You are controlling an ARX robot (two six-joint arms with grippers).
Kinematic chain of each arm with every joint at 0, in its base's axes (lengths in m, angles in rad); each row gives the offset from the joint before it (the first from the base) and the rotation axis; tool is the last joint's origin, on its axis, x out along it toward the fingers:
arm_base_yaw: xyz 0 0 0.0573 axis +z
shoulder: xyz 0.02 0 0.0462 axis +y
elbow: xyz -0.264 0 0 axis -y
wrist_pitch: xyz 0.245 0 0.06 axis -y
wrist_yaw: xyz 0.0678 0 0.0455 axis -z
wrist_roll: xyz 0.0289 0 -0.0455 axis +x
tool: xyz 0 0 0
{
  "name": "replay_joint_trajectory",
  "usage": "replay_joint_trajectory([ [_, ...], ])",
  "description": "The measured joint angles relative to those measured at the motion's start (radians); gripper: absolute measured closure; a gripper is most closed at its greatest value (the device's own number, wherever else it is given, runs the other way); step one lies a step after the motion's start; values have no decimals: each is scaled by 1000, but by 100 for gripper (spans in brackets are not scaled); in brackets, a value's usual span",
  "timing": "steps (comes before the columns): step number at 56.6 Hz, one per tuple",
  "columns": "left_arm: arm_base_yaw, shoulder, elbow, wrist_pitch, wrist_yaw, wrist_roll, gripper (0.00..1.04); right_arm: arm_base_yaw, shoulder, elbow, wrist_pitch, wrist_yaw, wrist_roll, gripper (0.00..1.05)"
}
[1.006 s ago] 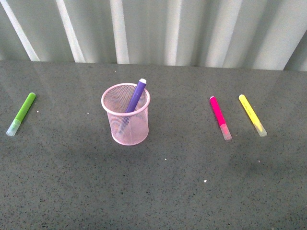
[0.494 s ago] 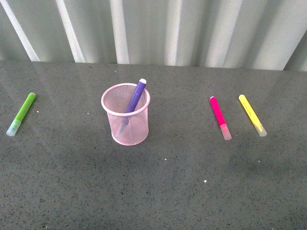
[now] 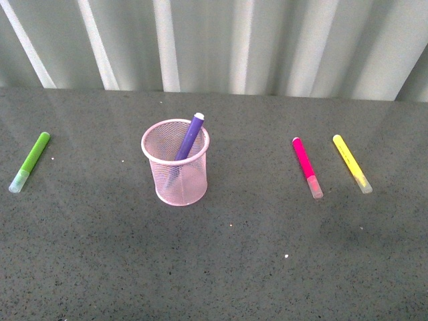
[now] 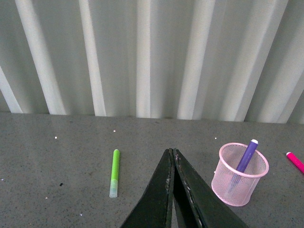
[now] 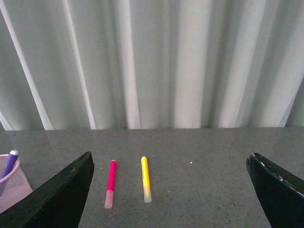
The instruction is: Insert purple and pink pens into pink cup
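The pink cup (image 3: pixel 175 162) stands upright left of the table's middle, and the purple pen (image 3: pixel 189 136) leans inside it, its end above the rim. The pink pen (image 3: pixel 306 166) lies flat on the table to the right of the cup. Neither arm shows in the front view. In the left wrist view my left gripper (image 4: pixel 172 153) is shut with nothing in it, apart from the cup (image 4: pixel 240 175) with its purple pen (image 4: pixel 247 156). In the right wrist view my right gripper (image 5: pixel 171 164) is wide open and empty, back from the pink pen (image 5: pixel 110 182).
A yellow marker (image 3: pixel 352 162) lies just right of the pink pen, also in the right wrist view (image 5: pixel 145 178). A lime-green marker (image 3: pixel 29 160) lies at the far left (image 4: pixel 114 172). A ribbed white wall (image 3: pixel 214 40) backs the dark speckled table (image 3: pixel 227 254).
The whole front view has shifted down by a few pixels. The pens and the cup keep their places relative to one another.
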Motion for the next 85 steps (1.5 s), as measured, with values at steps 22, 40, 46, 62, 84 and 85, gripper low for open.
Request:
replay_joint_trajectory([
  [22, 0, 0, 0, 0, 0, 0, 44, 0, 0, 0, 0, 0, 0, 7],
  [40, 0, 0, 0, 0, 0, 2, 7, 55, 691, 174, 128, 116, -10, 7],
  [46, 0, -1, 0, 0, 0, 2, 7, 71, 901, 229, 208, 64, -71, 7],
  [62, 0, -1, 0, 0, 0, 2, 7, 86, 1286, 467, 105, -55, -40, 7],
  [84, 0, -1, 0, 0, 0, 2, 7, 87, 1700, 850, 21, -19, 108, 7],
  [85, 0, -1, 0, 0, 0, 2, 7, 89, 1721, 866, 22, -17, 111, 7],
])
